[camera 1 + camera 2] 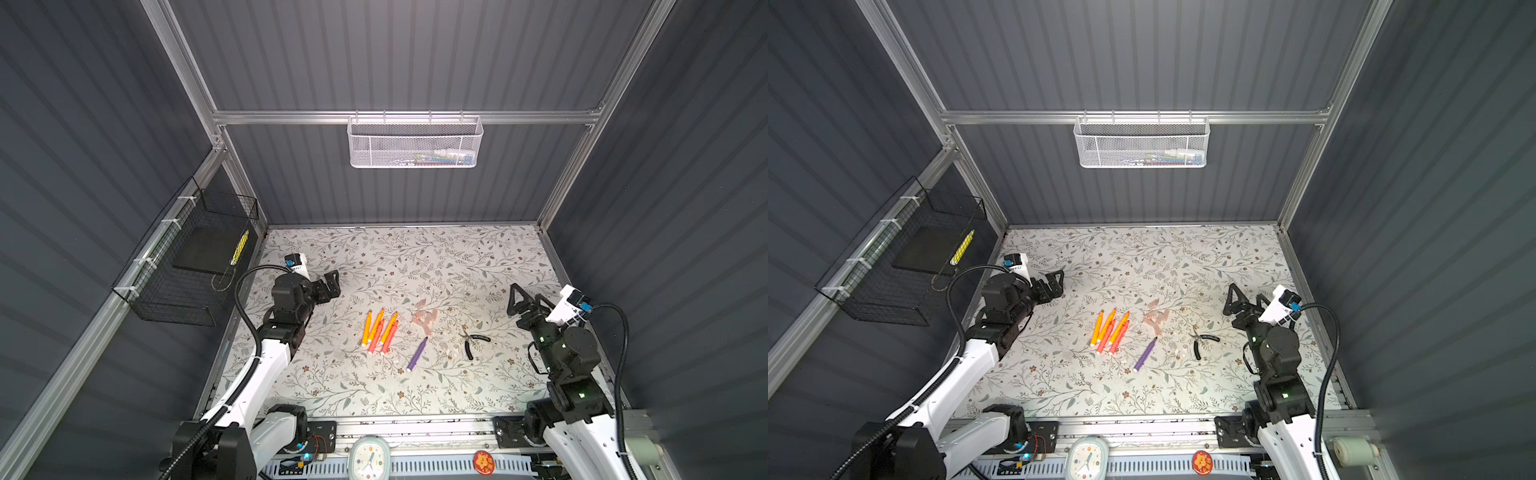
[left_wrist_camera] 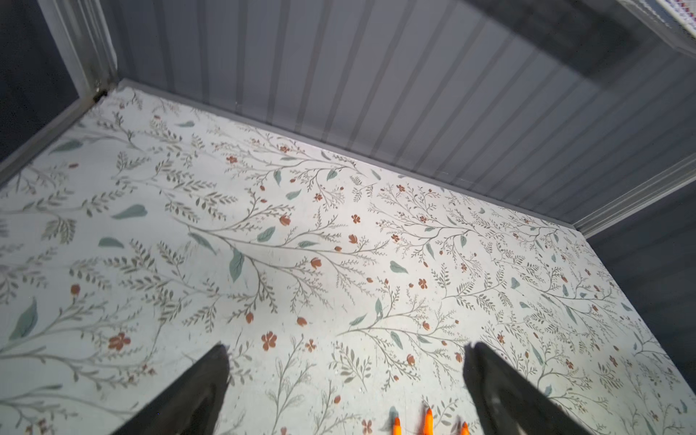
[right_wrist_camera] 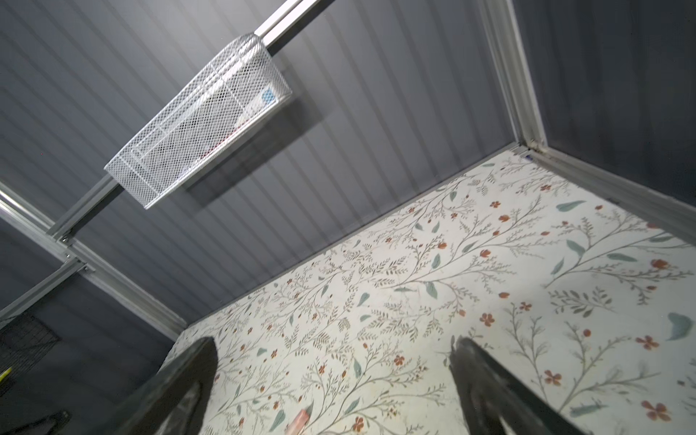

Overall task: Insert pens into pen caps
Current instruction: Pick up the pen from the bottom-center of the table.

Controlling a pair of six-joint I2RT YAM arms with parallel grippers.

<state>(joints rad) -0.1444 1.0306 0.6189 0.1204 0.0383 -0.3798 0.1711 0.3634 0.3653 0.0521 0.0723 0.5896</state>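
Observation:
Several orange and pink-red pens (image 1: 380, 332) (image 1: 1113, 330) lie side by side at mid-table in both top views. A purple pen (image 1: 417, 354) (image 1: 1145, 354) lies apart, just to their right. The translucent pinkish pen caps (image 1: 424, 318) (image 1: 1156, 318) sit in a small heap behind the purple pen. My left gripper (image 1: 333, 284) (image 1: 1059, 282) (image 2: 346, 348) hovers open and empty, left of the pens. Orange pen tips (image 2: 428, 422) show at the left wrist view's edge. My right gripper (image 1: 527, 291) (image 1: 1246, 291) (image 3: 333, 341) is open and empty, right of the caps. One cap (image 3: 301, 418) shows in the right wrist view.
Black-handled pliers (image 1: 471, 338) (image 1: 1200, 343) lie right of the caps, with tiny whitish bits (image 1: 451, 353) beside them. A white mesh basket (image 1: 413, 143) hangs on the back wall and a black wire basket (image 1: 187, 266) on the left wall. A clock (image 1: 368, 457) stands at the front rail.

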